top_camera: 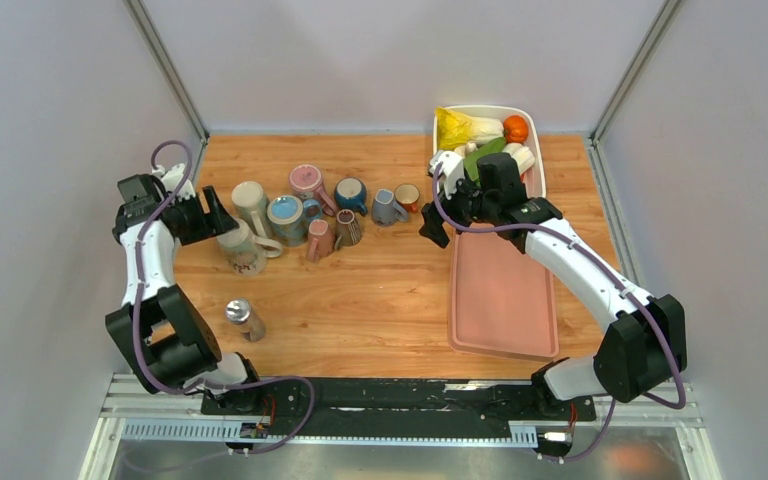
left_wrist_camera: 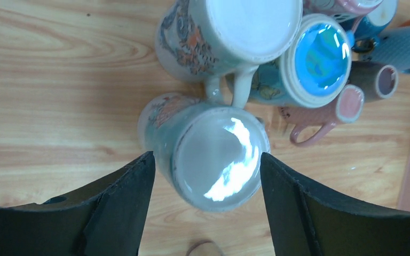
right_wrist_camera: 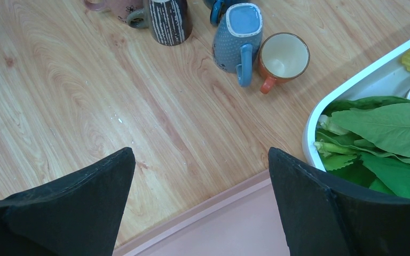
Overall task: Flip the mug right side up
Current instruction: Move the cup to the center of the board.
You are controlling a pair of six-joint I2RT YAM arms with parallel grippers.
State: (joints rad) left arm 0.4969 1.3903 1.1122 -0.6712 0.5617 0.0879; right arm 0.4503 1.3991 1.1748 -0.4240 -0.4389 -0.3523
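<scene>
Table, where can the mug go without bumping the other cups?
The biggest bare wood lies on the near side of the mug cluster, between the shaker and the pink tray. The tray's near end is bare too. The cluster itself is crowded, cups touching.

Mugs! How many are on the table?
9: patterned mug by the left claw; cream, teal, pink, navy, blue-grey, orange along the back; small pink and striped in front. Some might hide behind others.

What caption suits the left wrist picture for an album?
Left gripper flanking a mug, base toward the camera, beside other mugs on a wooden table.
</scene>
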